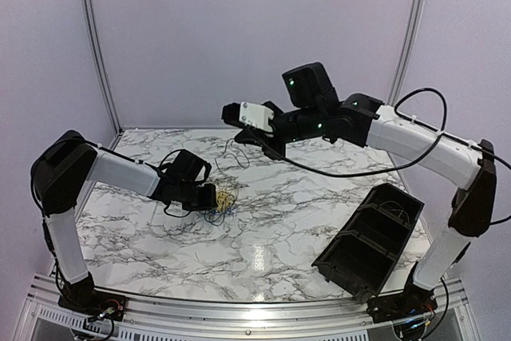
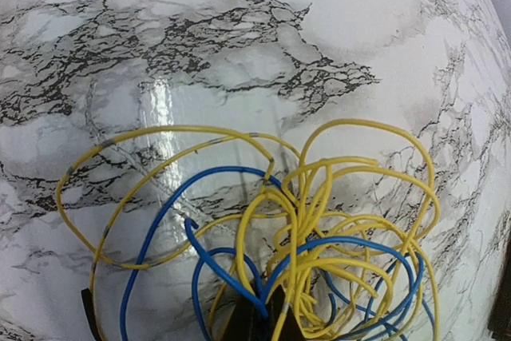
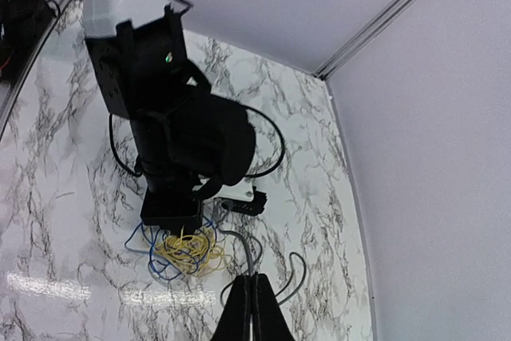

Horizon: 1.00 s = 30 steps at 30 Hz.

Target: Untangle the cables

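The tangle of yellow and blue cables [image 1: 224, 197] lies on the marble table [image 1: 319, 189], left of its middle. The left wrist view shows it closest: loose yellow loops [image 2: 319, 261] fan outward over the tabletop with blue strands threaded through them. They gather at the left gripper [image 2: 257, 321], whose fingers form one dark wedge pressed together, with yellow and blue strands pinched at the tip. From above, this gripper [image 1: 209, 196] sits low at the near-left edge of the tangle, so its jaws cannot be made out there.

The right wrist view looks down on the same bundle [image 3: 188, 249] from the right side. Part of it is covered by the left arm's black wrist [image 3: 180, 141]. Only this view shows the right gripper [image 3: 251, 309] closed, fingers together, on a thin dark cable [image 3: 252, 265] that runs up from its tips toward the tangle. In the overhead view, that gripper [image 1: 243, 135] hangs raised over the far part of the table, with the thin cable [image 1: 237, 155] looping below it, just beyond the tangle.

A black compartmented bin [image 1: 371, 241] lies tilted at the table's near right, well apart from the cables, and appears only from above.
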Available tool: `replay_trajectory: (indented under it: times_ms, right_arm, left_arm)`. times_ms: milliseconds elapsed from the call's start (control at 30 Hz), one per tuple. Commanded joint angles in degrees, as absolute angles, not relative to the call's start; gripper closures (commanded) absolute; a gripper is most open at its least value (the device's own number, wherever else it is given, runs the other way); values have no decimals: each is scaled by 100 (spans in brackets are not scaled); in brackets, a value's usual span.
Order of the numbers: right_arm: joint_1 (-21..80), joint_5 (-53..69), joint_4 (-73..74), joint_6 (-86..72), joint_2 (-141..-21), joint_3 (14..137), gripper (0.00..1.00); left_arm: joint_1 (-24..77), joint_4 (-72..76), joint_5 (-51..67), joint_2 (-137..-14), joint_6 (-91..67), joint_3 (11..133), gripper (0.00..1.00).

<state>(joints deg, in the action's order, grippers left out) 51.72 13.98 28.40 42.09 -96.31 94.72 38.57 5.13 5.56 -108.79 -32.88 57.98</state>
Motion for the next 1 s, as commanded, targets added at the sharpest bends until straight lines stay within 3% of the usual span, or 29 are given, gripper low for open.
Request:
replay_trajectory:
  times_ms: [0,267,500,600,967]
  right_arm:
    - [4844,2071,3397,3774,-9194,10198,100]
    - [4579,2105,2917,3783,-8975,9280,100]
    - [4489,1950,2279,3755,-8954,8343,100]
    - [4411,1971,2037,3679,-8988,8068,100]
    - [4325,2258,1702,3466,-9048,7689,100]
  left_arm:
    - [3823,378,565,-11199,-3275,5703,100]
    - [3823,388,572,-11120,-3308,5700,99]
    - [3831,409,218,-9703,-3007,5451,65]
    - [3832,280,-99,-8972,-2835,5433,56]
    - [3939,263,-20,-7977,-1953,5433,48]
